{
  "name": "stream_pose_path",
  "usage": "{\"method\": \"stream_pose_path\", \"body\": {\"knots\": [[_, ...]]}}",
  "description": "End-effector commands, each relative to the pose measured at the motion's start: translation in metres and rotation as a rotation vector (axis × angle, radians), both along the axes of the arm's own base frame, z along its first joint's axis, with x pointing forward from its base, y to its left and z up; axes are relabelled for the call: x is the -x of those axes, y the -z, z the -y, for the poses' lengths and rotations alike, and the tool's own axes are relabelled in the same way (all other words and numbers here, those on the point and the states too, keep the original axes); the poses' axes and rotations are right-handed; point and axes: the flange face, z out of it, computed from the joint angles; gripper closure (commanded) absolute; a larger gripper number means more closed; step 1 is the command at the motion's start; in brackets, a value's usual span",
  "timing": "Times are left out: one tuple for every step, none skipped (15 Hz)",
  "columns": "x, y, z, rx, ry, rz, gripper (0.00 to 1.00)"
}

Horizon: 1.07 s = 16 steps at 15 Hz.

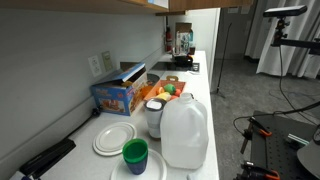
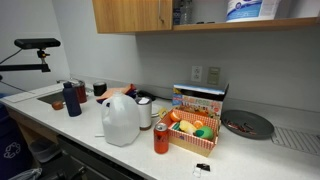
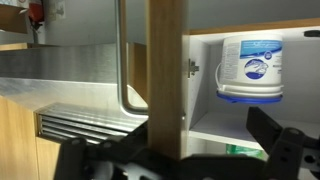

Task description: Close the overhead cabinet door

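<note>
The overhead cabinet door [image 3: 167, 70] is a light tan wood panel. In the wrist view it stands edge-on, running from top to bottom in the middle of the frame. To its right the cabinet is open, with a white tub with a blue label [image 3: 250, 68] on a shelf. My gripper [image 3: 185, 160] is open at the bottom of this view, one dark finger on each side of the door's edge. Whether a finger touches the wood cannot be told. In an exterior view the wooden upper cabinets [image 2: 130, 14] and the open shelf with the tub [image 2: 250, 9] show at the top. The arm is not seen there.
A metal bar handle [image 3: 122, 60] and a slatted vent [image 3: 90, 125] lie left of the door. On the counter below stand a milk jug [image 2: 120, 120], a red can [image 2: 161, 138], a basket of fruit [image 2: 192, 128], a blue bottle [image 2: 71, 99] and a green cup [image 1: 135, 153].
</note>
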Motion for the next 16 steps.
{"method": "stream_pose_path", "body": {"knots": [[-0.011,0.020,-0.056,-0.018,-0.143,-0.032,0.00],[-0.010,0.022,-0.067,-0.023,-0.165,-0.033,0.00],[-0.011,0.024,-0.080,-0.028,-0.191,-0.033,0.00],[-0.013,0.025,-0.091,-0.030,-0.211,-0.031,0.00],[-0.016,0.025,-0.102,-0.029,-0.230,-0.028,0.00],[-0.020,0.026,-0.112,-0.026,-0.248,-0.025,0.00],[-0.024,0.026,-0.121,-0.023,-0.265,-0.023,0.00],[-0.028,0.026,-0.130,-0.022,-0.281,-0.021,0.00],[-0.032,0.026,-0.136,-0.023,-0.295,-0.018,0.00],[-0.036,0.026,-0.142,-0.026,-0.310,-0.018,0.00],[-0.039,0.026,-0.147,-0.030,-0.322,-0.015,0.00],[-0.043,0.026,-0.152,-0.036,-0.335,-0.009,0.00],[-0.045,0.026,-0.157,-0.038,-0.344,-0.004,0.00],[-0.048,0.026,-0.161,-0.042,-0.354,0.004,0.00],[-0.051,0.026,-0.165,-0.044,-0.361,0.012,0.00],[-0.053,0.026,-0.169,-0.051,-0.370,0.016,0.00]]}}
